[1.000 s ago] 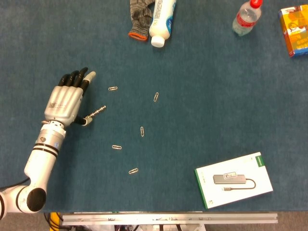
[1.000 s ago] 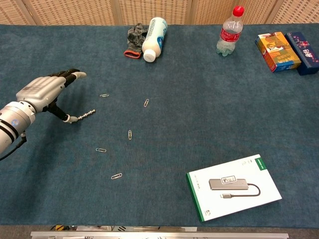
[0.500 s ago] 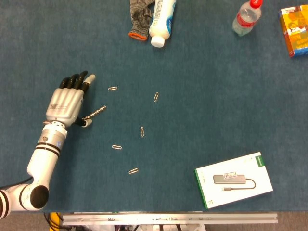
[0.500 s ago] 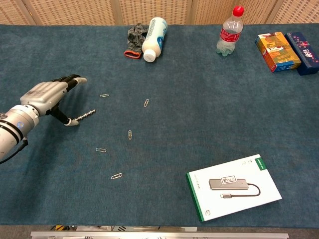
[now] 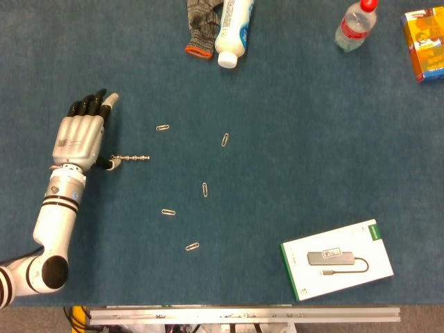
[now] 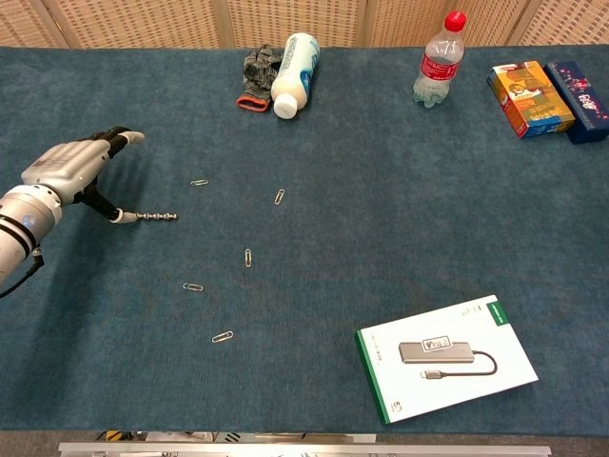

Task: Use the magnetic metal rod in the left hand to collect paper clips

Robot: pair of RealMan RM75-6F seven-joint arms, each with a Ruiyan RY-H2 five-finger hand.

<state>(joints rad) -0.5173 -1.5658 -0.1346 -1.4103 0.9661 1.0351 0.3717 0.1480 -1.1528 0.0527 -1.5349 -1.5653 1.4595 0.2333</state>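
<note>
Head view shows the left hand with fingers outstretched; whether its thumb pinches the magnetic rod is unclear. Right hand appears in neither view.

The robot's left arm reaches in from the lower left. Its left hand is palm down, fingers stretched forward and close together, thumb spread out to the right. The right hand is out of frame.
</note>
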